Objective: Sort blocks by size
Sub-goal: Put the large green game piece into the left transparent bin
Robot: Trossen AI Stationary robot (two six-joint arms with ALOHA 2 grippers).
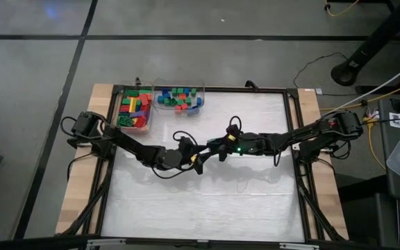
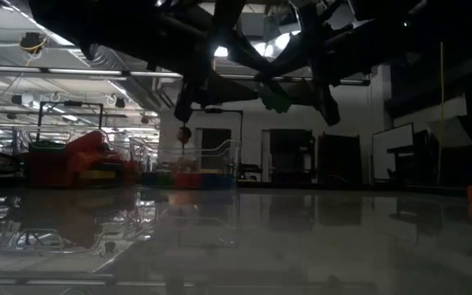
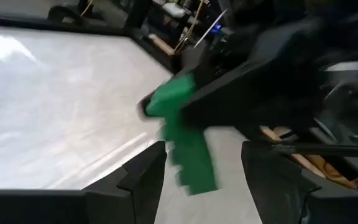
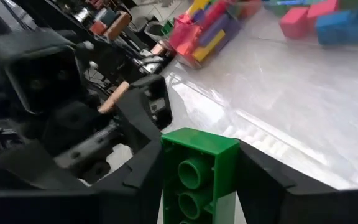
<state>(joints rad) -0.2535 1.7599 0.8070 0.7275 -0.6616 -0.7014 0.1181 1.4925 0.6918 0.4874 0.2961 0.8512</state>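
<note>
White and shiny, the big table top [image 1: 200, 187] sits in a black frame on light wood, with grey floor all around it. We see two long dark arms reach in from the left and right edges of the high view and meet near the middle of the table.

At the upper left of the table stand two clear plastic bins, side by side. We see the left bin [image 1: 134, 108] full of long blocks [image 1: 136, 105] in red, yellow, green and orange. The right bin [image 1: 180, 98] holds short square blocks [image 1: 179, 97] in blue, green and red.

The right gripper [image 4: 197, 186] has its two dark fingers closed on a long green plastic brick [image 4: 197, 171] with round tubes showing on its face. It holds the brick up above the middle of the table.

The left gripper [image 3: 201, 171] is just beside it. Its fingers stand apart, one on each side of the green brick's end. We cannot tell if they touch it.
</note>
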